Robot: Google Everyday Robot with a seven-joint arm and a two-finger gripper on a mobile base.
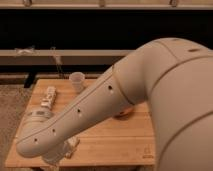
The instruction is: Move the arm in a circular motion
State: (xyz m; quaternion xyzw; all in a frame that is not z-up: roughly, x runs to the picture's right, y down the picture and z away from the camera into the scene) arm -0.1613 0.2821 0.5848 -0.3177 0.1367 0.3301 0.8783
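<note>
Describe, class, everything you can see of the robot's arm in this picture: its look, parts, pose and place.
The arm is cream-white, smooth and thick, apparently moulded plastic, with small dark screw holes along its tubular forearm. A huge rounded joint fills the right of the view; from it the forearm slants down-left over the wooden table to a rounded wrist near the front-left corner. The gripper hangs below that end, well above the tabletop, mostly hidden. Whether it touches anything cannot be told.
</note>
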